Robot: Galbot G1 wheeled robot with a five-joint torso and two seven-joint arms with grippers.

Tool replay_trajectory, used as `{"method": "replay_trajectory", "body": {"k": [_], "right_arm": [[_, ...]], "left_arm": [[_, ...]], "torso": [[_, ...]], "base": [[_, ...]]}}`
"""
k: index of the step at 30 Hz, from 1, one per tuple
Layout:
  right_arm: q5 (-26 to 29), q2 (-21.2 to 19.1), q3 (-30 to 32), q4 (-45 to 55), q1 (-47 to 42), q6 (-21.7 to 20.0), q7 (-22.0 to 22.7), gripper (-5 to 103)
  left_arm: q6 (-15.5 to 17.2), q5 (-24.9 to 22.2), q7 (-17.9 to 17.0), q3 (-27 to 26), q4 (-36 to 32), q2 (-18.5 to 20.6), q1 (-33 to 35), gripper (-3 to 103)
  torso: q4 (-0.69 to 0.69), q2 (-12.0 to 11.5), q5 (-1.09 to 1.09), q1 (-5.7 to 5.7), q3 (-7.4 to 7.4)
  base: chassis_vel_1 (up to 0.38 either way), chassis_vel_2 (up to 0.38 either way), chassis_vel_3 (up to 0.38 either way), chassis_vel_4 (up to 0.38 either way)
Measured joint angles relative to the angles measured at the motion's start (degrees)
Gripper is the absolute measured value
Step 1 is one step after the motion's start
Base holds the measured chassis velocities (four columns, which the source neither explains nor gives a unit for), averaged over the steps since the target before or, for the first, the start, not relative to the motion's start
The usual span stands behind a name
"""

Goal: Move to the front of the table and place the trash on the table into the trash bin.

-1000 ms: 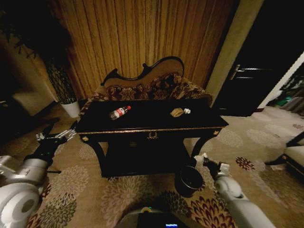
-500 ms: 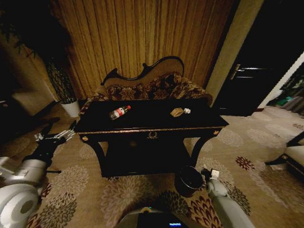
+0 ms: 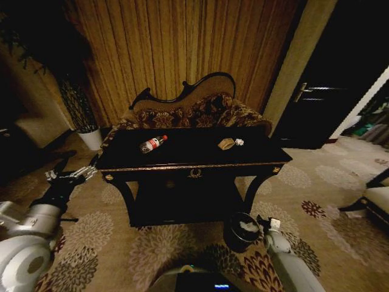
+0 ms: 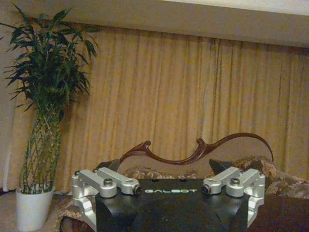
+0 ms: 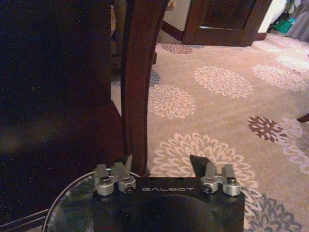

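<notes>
Table leg (image 5: 137, 87) crowds bin (image 3: 241, 231), seemingly.

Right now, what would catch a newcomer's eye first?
The black table at centre, with the bottle lying toward its left and the crumpled paper toward its right. Below its right front, the trash bin holds something white, with the right end effector beside it.

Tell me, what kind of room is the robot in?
Probably a fancy living room or hotel lounge: a carved floral sofa sits behind a glossy black table, with long gold curtains and a flower-patterned carpet.
</notes>
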Motion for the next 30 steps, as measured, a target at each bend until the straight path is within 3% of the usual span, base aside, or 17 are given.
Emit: {"method": "replay_trajectory", "body": {"k": [3,9,23,27,30], "right_arm": [[0.0,0.0,0.1,0.4,-0.2,0.0,0.0,85],[0.0,-0.1,0.1,0.8,-0.5,0.0,-0.1,98],[1.7,0.0,1.1,2.3,-0.7,-0.9,-0.4,100],[5.2,-1.5,2.8,7.7,-2.1,-1.7,-0.8,100],[7.4,-3.7,4.8,19.2,-5.7,0.0,-2.1,100]], "left_arm": [[0.0,0.0,0.0,0.0,0.0,-0.1,0.0,100],[0.0,0.0,0.0,-0.1,0.0,-0.2,0.2,100],[0.1,0.3,-0.1,0.4,0.0,-0.3,0.0,100],[0.1,0.3,-0.2,0.0,0.0,-0.2,0.0,100],[0.1,0.2,-0.2,0.0,0.0,-0.3,0.0,100]], "torso": [[0.01,0.0,0.0,0.0,0.0],[0.01,0.0,0.0,0.0,0.0],[0.0,0.0,0.01,0.0,0.0],[0.01,0.0,0.01,0.0,0.0],[0.0,0.0,0.0,0.0,-0.01]], "base": [[0.0,0.0,0.0,0.0],[0.0,0.0,0.0,0.0],[0.0,0.0,0.0,0.0],[0.0,0.0,0.0,0.0],[0.0,0.0,0.0,0.0]]}}
